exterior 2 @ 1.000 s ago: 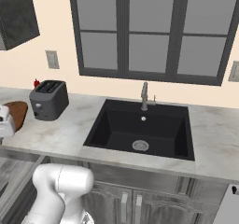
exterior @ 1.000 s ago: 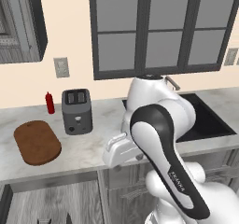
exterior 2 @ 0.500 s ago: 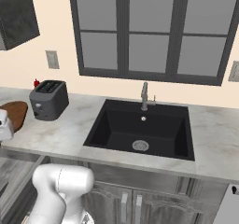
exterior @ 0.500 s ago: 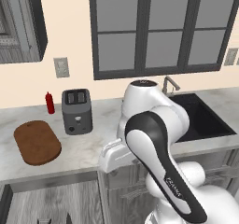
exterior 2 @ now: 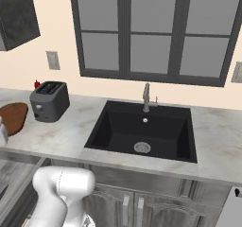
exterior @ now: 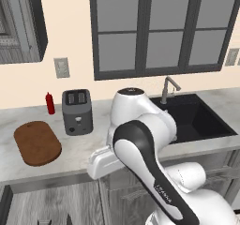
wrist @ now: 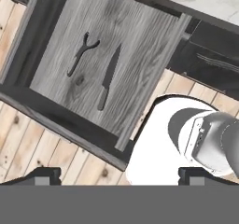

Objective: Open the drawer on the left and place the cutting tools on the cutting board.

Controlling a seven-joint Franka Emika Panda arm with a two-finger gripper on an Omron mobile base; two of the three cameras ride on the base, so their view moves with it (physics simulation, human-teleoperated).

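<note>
Reddish-brown wood of the cutting board (exterior: 37, 143) lies flat at the left end of the surface (exterior: 75, 158) in the left base view, just left of the toaster (exterior: 77, 111), with a red bottle (exterior: 49, 103) behind. Over the last second the arm has swung further left across this view, away from the sink (exterior: 197, 118); I judge it is lining up over the open drawer.

From the right base view the board (exterior 2: 12, 118) sits well apart from the sink (exterior 2: 142, 131), with bare surface (exterior 2: 61, 134) around it for setting things down.

Looking down from the hand, the drawer (wrist: 140, 45) is pulled out. A knife (wrist: 108, 78) and a forked peeler-like tool (wrist: 81, 52) lie apart on its floor, clear of the walls. The tool (wrist: 116, 175) is spread wide and empty, high above them.
</note>
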